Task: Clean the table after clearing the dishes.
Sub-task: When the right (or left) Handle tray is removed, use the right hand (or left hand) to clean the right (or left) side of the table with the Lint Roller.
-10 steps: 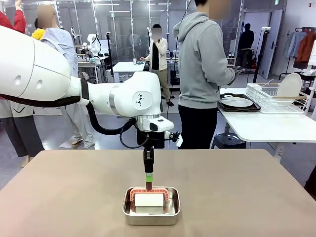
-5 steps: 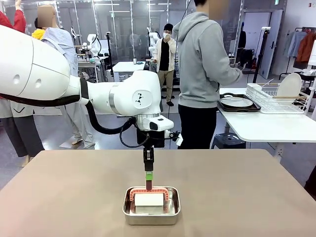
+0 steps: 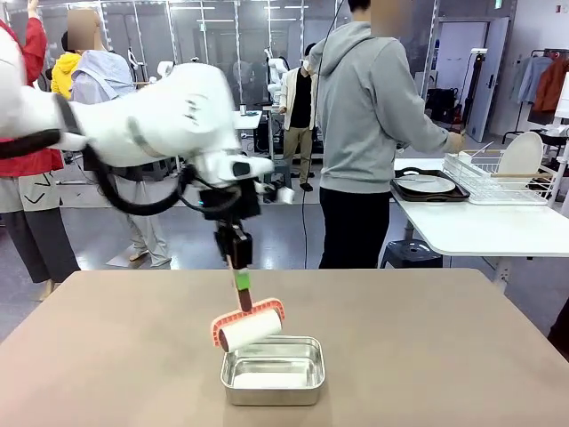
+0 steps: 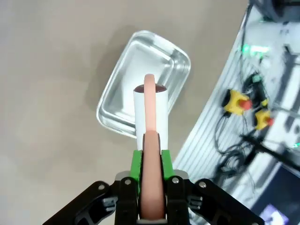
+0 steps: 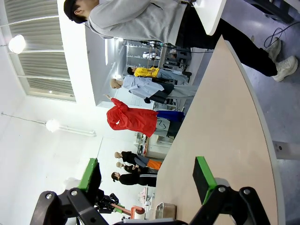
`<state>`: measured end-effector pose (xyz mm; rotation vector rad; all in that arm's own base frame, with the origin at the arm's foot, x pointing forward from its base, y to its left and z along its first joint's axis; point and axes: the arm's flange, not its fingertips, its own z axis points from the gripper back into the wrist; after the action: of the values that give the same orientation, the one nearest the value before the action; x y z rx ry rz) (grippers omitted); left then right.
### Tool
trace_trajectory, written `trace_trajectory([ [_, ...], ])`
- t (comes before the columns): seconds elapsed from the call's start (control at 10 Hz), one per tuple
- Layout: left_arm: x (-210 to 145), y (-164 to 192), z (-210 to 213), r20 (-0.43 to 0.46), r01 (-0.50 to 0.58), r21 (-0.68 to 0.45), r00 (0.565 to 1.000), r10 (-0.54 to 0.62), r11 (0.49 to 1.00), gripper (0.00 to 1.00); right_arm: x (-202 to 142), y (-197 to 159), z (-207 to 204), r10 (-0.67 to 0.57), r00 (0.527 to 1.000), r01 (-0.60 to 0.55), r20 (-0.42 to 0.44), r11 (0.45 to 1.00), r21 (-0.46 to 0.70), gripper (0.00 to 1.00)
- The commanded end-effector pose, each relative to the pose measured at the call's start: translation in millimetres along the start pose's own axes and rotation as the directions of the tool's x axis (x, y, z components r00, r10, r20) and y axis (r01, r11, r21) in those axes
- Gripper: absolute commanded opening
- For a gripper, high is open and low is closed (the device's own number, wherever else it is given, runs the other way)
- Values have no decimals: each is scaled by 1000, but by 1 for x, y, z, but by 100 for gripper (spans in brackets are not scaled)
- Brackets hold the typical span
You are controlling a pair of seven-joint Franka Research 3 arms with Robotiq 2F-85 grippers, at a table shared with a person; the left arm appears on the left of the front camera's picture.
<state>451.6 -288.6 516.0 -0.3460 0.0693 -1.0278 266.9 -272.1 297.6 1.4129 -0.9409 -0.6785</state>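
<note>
1. So, table [image 3: 444, 356]: brown matte top with rounded corners, runs the full width of the front view. Its curved edge also shows in the right wrist view [image 5: 220, 131].
2. dishes [image 3: 423, 183]: off the table. One white plate lies on a dark tray [image 3: 404, 192] at the left end of the white side table [image 3: 480, 229], beyond the big table's far right corner. Cutlery is too small to tell.
3. Another white plate [image 3: 522, 153] stands on edge in the wire dish rack [image 3: 489, 182], just beside the tray on the same side table.
4. lint roller [image 3: 249, 327]: coral handle, white roll, in the air and tilted. The roll hangs over the pan's far left corner. Left wrist view has the roll [image 4: 151, 110] above the inside of the pan.
5. left gripper [image 3: 242, 283]: clenched on the lint roller handle, pointing down at the tabletop. Green pads [image 4: 136, 164] press the handle from both sides. The arm is motion-blurred in the front view.
6. steel pan [image 3: 271, 398]: sits on the tabletop close to the near edge, about mid-width. It is shiny and rectangular [image 4: 119, 93].
7. right gripper [image 5: 146, 177]: released, jaws wide apart, nothing between the pads, aimed along the tabletop.
8. person [image 3: 364, 107]: grey hoodie, stands past the far edge, turned toward the side table with a hand [image 3: 455, 140] at the rack.
</note>
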Motion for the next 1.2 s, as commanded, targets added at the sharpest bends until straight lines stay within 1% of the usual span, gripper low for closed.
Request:
trace_trajectory([
  [0.0,-70,34,-5,247,-238,-98,935,256,966,0,-8,5,1,11,1000,-11,-13,1000,-7,100],
  [0.1,-100,59,-9,321,-350,-165,865,385,922,0,-8,5,1,11,1000,-11,-13,1000,-7,100],
  [0.2,-124,81,-20,349,-427,-246,799,491,870,0,-8,5,1,11,1000,-11,-13,1000,-7,100],
  [0.3,-141,103,-31,378,-474,-338,723,578,813,0,-8,5,1,11,1000,-11,-13,1000,-7,100],
  [0.4,-146,119,-41,359,-540,-364,670,650,758,0,-8,5,1,11,1000,-11,-13,1000,-7,100],
  [0.5,-145,131,-45,359,-548,-373,658,662,748,0,-8,5,1,11,1000,-11,-13,1000,-7,100],
  [0.6,-139,134,-42,434,-511,-324,668,605,796,0,-8,5,1,11,1000,-11,-13,1000,-7,100],
  [0.7,-165,136,-43,323,-557,-363,677,662,747,0,-8,5,1,11,1000,-11,-13,1000,-7,100],
  [1.1,-165,136,-43,323,-557,-363,677,662,747,0,-8,5,1,11,1000,-11,-13,1000,-7,100],
])
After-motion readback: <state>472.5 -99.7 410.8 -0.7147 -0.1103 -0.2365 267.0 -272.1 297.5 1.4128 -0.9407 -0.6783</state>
